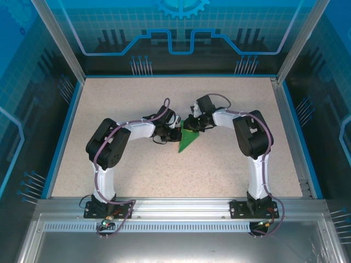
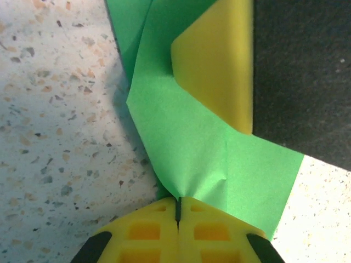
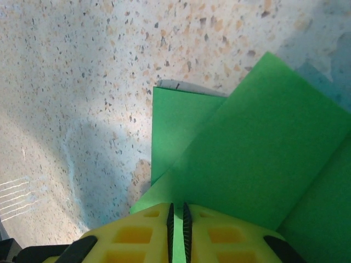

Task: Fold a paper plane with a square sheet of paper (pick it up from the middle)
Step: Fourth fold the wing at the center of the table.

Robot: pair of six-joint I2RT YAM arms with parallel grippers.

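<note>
The green sheet of paper (image 1: pixel 188 142) lies at the middle of the table, folded into a pointed triangular wedge, the paper plane shape, with its tip toward the near edge of the table. My left gripper (image 1: pixel 176 133) comes at its far end from the left. My right gripper (image 1: pixel 192 126) meets it from the right. In the left wrist view the left gripper (image 2: pixel 179 204) is shut on a puckered edge of the paper (image 2: pixel 186 137), which lies beneath a yellow finger (image 2: pixel 219 60) of the other gripper. The right gripper (image 3: pixel 177 211) is part open at a layered fold of paper (image 3: pixel 258 159).
The speckled tabletop (image 1: pixel 120 109) lies open on all sides of the paper. Blue-edged walls (image 1: pixel 61 131) and metal frame posts bound it. The arm bases (image 1: pixel 104 205) sit on the rail at the near edge.
</note>
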